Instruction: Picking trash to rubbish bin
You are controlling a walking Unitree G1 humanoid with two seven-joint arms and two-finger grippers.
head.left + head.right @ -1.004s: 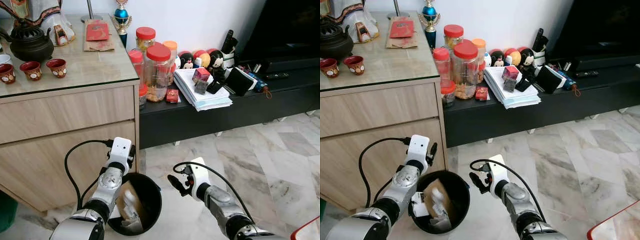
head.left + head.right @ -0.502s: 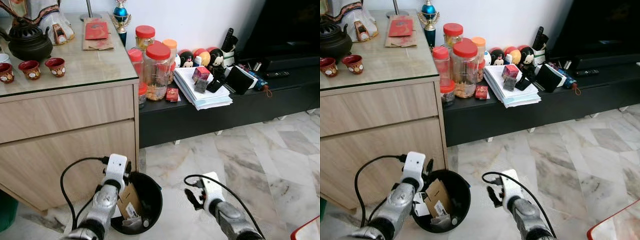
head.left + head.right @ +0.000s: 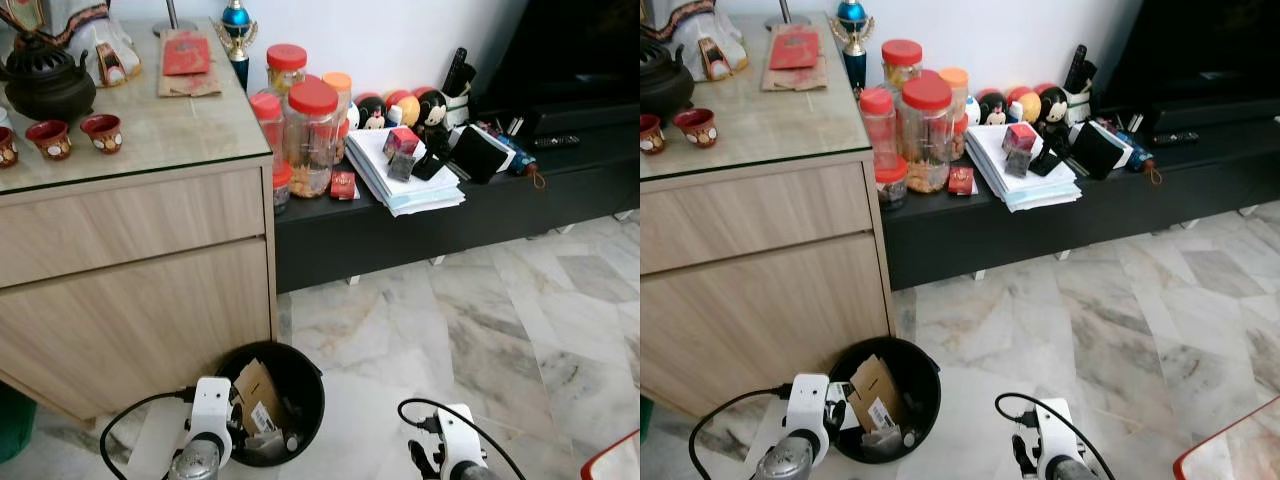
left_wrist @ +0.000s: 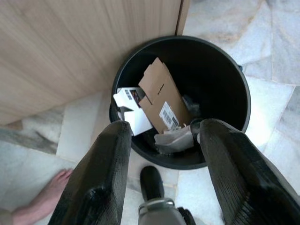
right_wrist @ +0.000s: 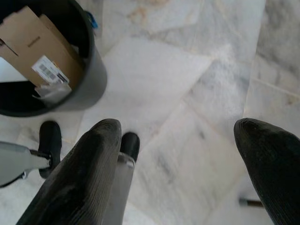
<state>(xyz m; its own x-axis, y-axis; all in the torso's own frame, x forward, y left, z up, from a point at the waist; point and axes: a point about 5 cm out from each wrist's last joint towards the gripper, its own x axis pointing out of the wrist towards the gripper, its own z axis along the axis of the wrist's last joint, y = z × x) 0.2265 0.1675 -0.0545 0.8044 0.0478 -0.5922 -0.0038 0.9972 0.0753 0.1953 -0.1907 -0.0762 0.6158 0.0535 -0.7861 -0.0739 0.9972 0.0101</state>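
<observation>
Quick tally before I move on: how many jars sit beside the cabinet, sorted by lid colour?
Red-lid jars: 4
Orange-lid jar: 1
Total I can make out: 5

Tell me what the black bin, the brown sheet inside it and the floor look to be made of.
Rubbish bin: likely plastic, smooth black wall with a dull sheen.
Brown sheet: cardboard, matte brown with fold creases and a white barcode label.
Floor: looks like polished marble or marble-look tile, pale with grey veins and visible joints.
</observation>
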